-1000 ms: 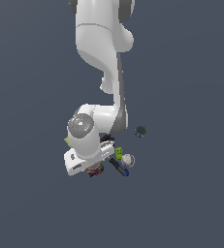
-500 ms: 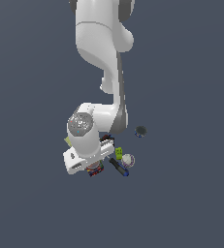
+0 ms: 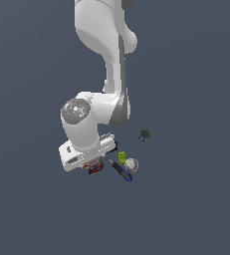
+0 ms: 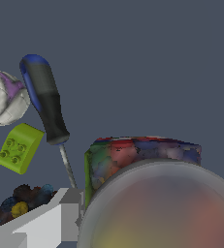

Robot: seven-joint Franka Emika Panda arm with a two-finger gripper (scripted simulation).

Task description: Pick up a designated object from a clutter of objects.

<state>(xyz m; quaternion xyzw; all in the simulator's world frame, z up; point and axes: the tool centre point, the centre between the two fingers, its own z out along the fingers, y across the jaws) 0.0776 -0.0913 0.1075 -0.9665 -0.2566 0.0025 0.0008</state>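
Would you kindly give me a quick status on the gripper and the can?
Gripper closed on the can. Can lifted off the surface, mostly hidden under the hand in the exterior view. Screwdriver lies close beside it; green brick and ball just beyond.

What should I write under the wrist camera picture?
Gripper finger beside the patchy can, near a screwdriver, green brick and ball.

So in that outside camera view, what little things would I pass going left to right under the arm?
Can beneath the end effector, then blue-handled screwdriver, then whitish ball, then dark disc, which sits apart from the rest.
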